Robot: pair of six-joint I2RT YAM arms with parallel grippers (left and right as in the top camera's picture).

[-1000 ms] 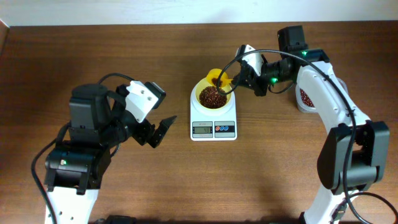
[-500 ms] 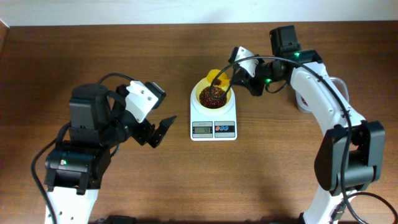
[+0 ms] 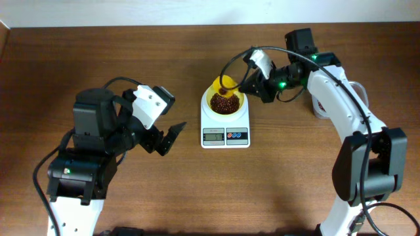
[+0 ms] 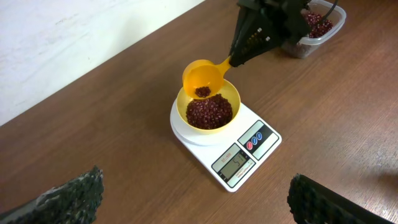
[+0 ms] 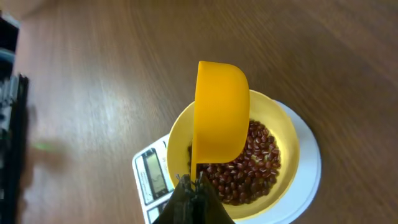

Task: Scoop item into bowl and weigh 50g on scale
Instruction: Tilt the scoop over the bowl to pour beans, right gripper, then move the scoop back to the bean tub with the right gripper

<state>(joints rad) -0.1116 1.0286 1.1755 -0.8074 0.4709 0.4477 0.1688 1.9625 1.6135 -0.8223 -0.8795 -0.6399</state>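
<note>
The pale yellow bowl (image 3: 210, 98) stands on the white scale (image 3: 225, 128) at the table's middle, with a heap of red-brown beans (image 3: 224, 103) in it. My right gripper (image 3: 252, 84) is shut on the handle of a yellow scoop (image 3: 225, 82), held tilted over the bowl's far rim. In the right wrist view the scoop (image 5: 221, 112) hangs above the beans (image 5: 252, 162). A few beans lie in the scoop (image 4: 202, 78). My left gripper (image 3: 167, 139) stands open left of the scale, holding nothing.
A clear plastic tub (image 4: 318, 26) with more beans stands at the right, behind my right arm. The scale's display and buttons (image 4: 242, 155) face the table's front edge. Bare wood lies around the scale.
My right gripper has turned a little, keeping the scoop above the bowl's far rim. The left arm has not moved.
</note>
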